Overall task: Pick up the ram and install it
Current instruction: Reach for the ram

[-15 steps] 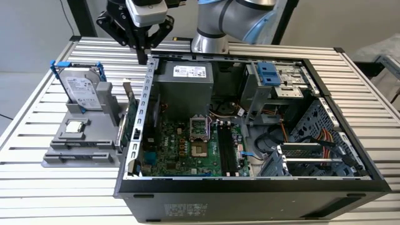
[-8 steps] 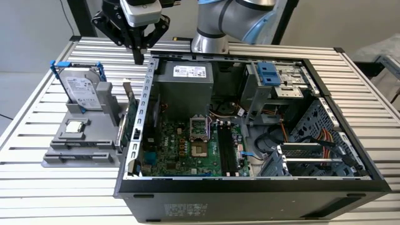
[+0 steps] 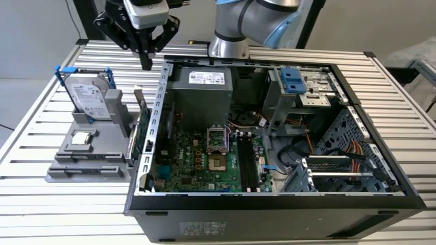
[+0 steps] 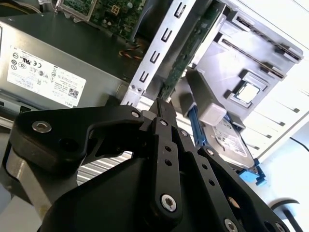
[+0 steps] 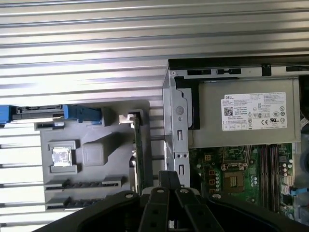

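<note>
The ram point(image 3: 134, 137) is in the two long dark slots at the near end of the grey holder point(image 3: 89, 164), on the exterior view's left. In the first wrist view the ram point(image 5: 137, 154) is at the lower left, and in the second wrist view the ram point(image 4: 189, 50) is at the upper right. My gripper point(image 3: 146, 63) hangs above the slatted table, away from the ram, near the case's back corner. Its black fingers point(image 5: 167, 178) meet at the tips, shut with nothing between them; the gripper point(image 4: 162, 103) points straight down at the table.
The open computer case point(image 3: 381, 196) shows the motherboard point(image 3: 204, 166) with long black memory slots point(image 3: 246, 164) and a grey power supply point(image 3: 201, 92). On the holder stand a blue-framed hard drive point(image 3: 90, 99) and a small square processor chip point(image 3: 81, 138). The slatted table point(image 3: 41, 204) surrounds everything.
</note>
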Robot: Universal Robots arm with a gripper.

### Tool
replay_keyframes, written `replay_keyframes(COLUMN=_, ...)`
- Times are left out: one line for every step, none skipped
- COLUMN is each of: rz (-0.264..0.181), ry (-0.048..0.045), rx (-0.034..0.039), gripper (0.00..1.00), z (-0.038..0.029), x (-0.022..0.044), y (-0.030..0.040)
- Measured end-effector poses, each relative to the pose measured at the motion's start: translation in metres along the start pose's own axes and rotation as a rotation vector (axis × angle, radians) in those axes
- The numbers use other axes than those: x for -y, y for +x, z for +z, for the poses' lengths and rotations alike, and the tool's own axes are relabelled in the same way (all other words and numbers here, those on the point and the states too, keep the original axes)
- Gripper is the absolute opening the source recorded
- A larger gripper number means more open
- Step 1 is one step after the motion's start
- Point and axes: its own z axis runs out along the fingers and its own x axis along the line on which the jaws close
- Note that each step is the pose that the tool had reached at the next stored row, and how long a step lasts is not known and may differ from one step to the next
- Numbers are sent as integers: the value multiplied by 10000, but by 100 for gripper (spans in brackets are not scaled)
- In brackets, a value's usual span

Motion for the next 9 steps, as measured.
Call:
replay_keyframes(rz=0, ry=0, rx=-1, gripper=0, z=0, x=1, y=11)
replay_keyframes(rz=0, ry=0, rx=0, gripper=0, z=0, x=2, y=21)
replay_keyframes(rz=0, ry=0, rx=0, gripper=0, z=0, x=2, y=31)
replay_keyframes(rz=0, ry=0, rx=-1, gripper=0, z=0, x=3, y=42)
replay_keyframes(rz=0, ry=0, rx=-1, gripper=0, z=-1, x=4, y=53)
replay_keyframes(rz=0, ry=0, rx=-1, gripper=0, z=-1, x=4, y=63)
replay_keyframes(rz=0, ry=0, rx=-2, gripper=0, z=-1, x=5, y=75)
replay_keyframes(rz=0, ry=0, rx=-1, gripper=0, z=-1, x=6, y=85)
replay_keyframes(rz=1, ry=0, rx=-2, gripper=0, z=-1, x=7, y=96)
